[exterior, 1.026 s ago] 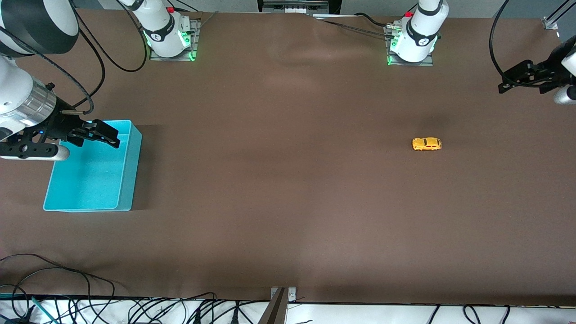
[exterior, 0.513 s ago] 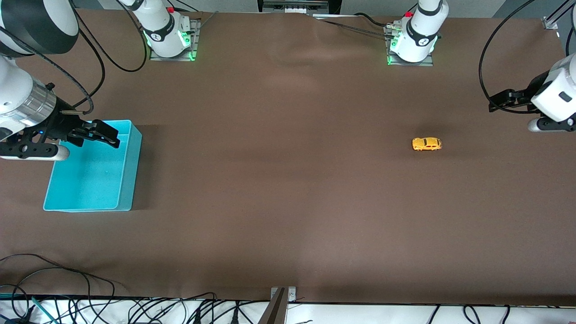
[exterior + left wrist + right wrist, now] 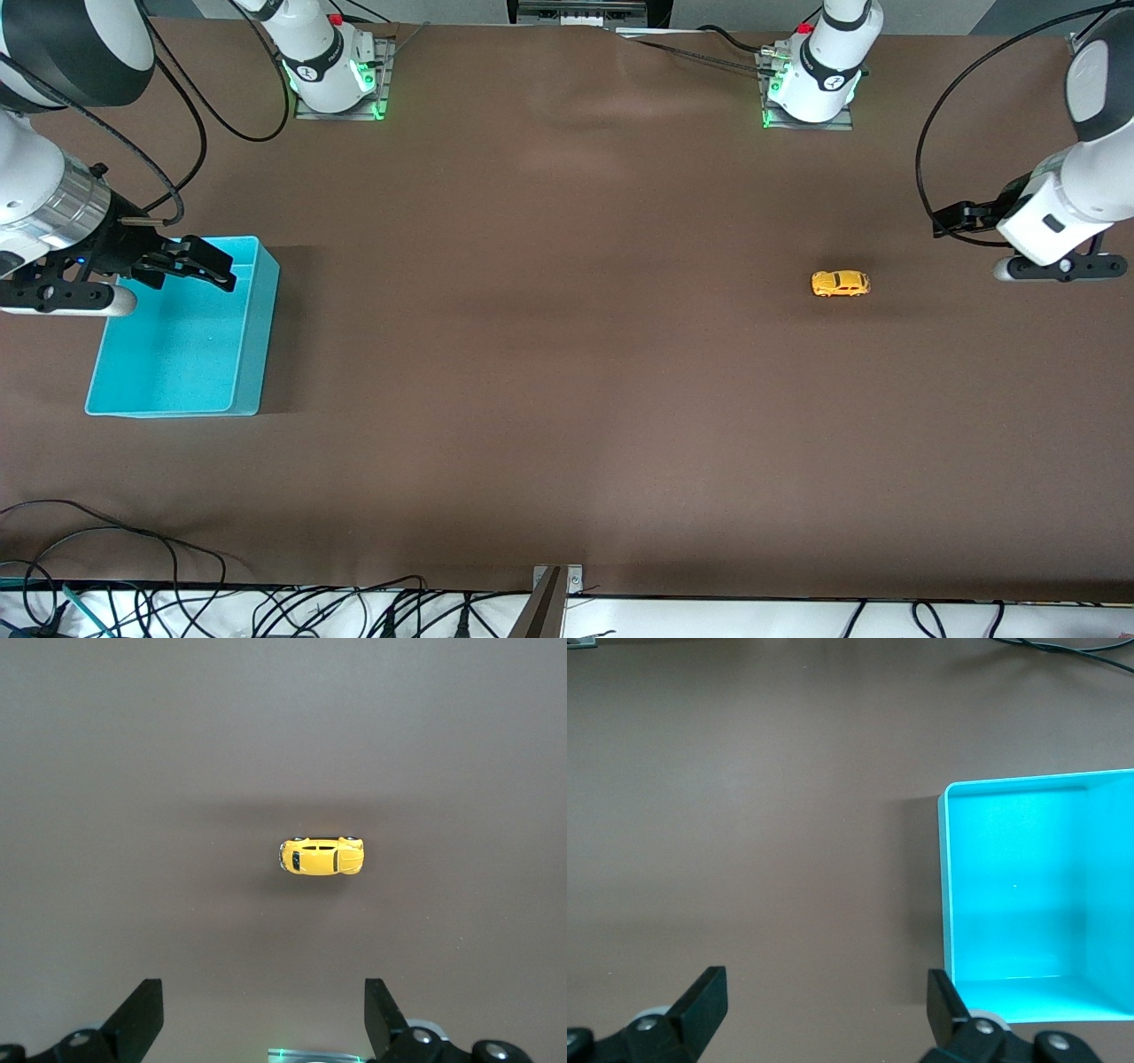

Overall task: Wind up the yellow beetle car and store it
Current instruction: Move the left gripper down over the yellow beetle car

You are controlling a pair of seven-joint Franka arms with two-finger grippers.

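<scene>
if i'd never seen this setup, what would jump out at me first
Probably the tiny yellow beetle car, alone on the brown table toward the left arm's end. Next, the turquoise bin at the right arm's end, with nothing in it. The open right gripper hangs over the bin's rim, and the open left gripper hovers over bare table near the car, holding nothing.

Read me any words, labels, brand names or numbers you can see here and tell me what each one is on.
No text can be read.
A small dark round emblem sits on each robot base, too small to read.
The yellow beetle car, the turquoise bin and the brown table cover show no lettering.
</scene>
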